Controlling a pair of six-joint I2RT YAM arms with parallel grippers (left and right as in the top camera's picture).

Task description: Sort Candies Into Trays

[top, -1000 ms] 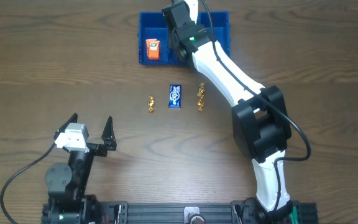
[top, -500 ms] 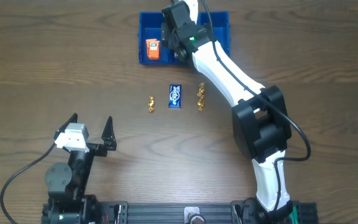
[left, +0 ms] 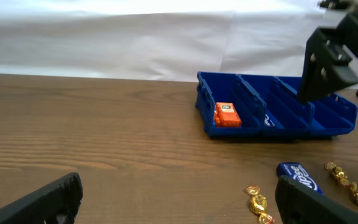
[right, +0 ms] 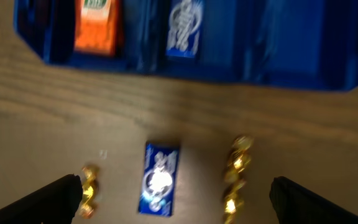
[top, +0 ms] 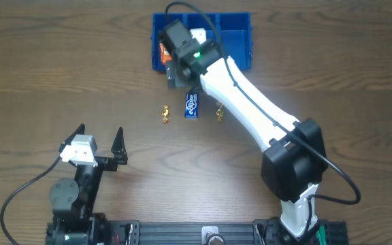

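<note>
The top view looks straight down on the brown wooden worktop [top: 46,75] from high above. The left wrist view sits low at the near left, facing far. The right wrist view looks down closely. All share the blue plastic compartment tray [top: 240,34] and blue-wrapped candy bar [top: 191,109].

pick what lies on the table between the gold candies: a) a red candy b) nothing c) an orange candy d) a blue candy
d: the blue candy lies between the gold candies, while the orange candy sits in the tray.
</note>
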